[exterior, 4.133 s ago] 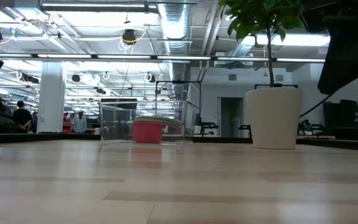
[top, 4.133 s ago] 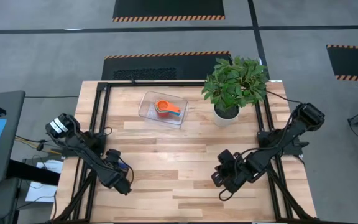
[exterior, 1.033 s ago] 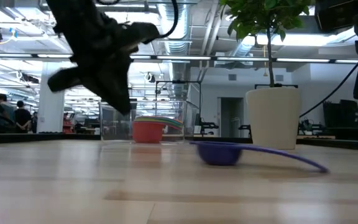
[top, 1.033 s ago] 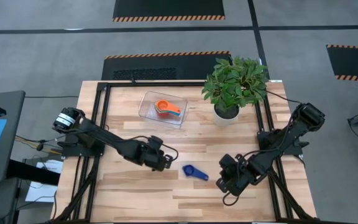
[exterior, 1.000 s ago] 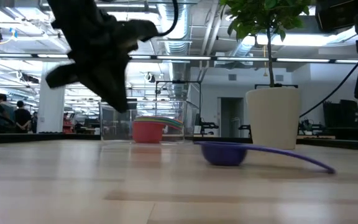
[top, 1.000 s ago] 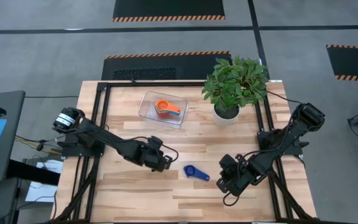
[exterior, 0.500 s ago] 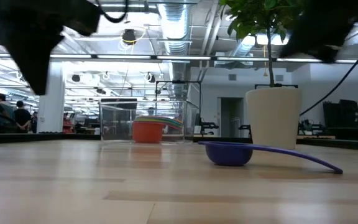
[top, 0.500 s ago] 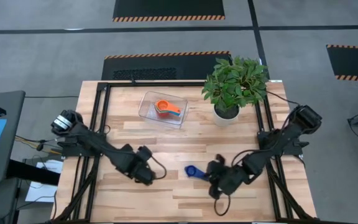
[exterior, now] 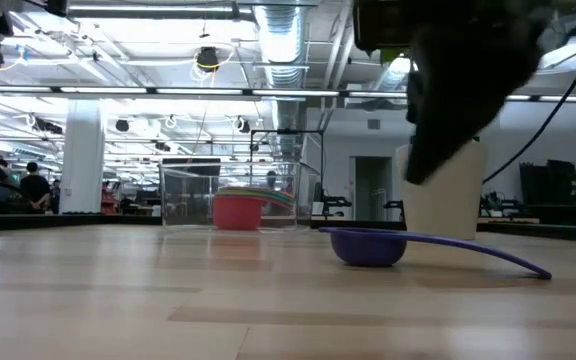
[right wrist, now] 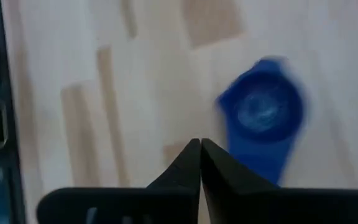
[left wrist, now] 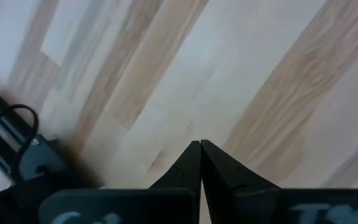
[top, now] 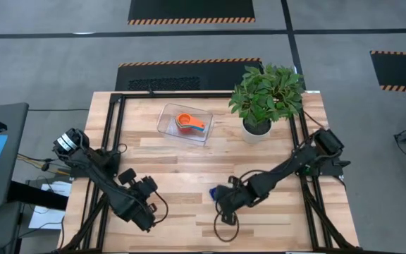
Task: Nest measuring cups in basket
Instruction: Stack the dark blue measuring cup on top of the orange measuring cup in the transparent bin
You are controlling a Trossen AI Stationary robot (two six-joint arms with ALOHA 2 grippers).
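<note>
Pale wooden boards make up the table [top: 189, 162], with a wide workshop hall stretching off behind it. Toward the far edge sits the clear basket [top: 165, 121], already holding a nested stack of cups [top: 189, 123] with the orange one on top, beside a potted plant [top: 266, 95]. One cup is left out: the dark blue cup [right wrist: 263, 112] lies open side up on the bare boards near the middle, handle pointing away, well apart from the basket, so it looks like the next one to go in. The right gripper [right wrist: 200, 144] hangs just over it, its tip beside the handle, fingers pressed together and holding nothing. The left gripper [left wrist: 200, 146] waits near the table's front left corner, fingers also together, empty.
</note>
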